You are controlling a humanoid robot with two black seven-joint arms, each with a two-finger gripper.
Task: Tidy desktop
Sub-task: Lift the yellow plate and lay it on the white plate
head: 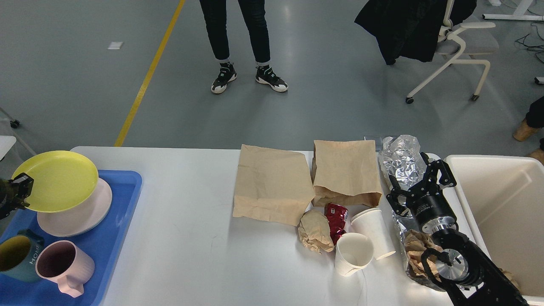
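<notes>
The white desktop (182,238) spans the view. At the far left edge my left gripper (20,191) is shut on the rim of a yellow plate (57,180), holding it just over a pink plate (80,216) in the blue tray (108,238). Mid-table lie two brown paper bags (272,182) (346,170), a crumpled paper ball (315,231), a red packet (337,216) and two white paper cups (352,253) (374,231). My right gripper (420,180) stands open over crumpled foil (399,159) at the right, fingers spread, holding nothing.
A teal mug (15,257) and a pink mug (61,265) stand in the tray's near end. A cream bin (501,204) sits off the table's right side. Crumpled brown paper (418,250) lies by my right wrist. A person's legs (242,46) and an office chair (450,46) stand beyond the table.
</notes>
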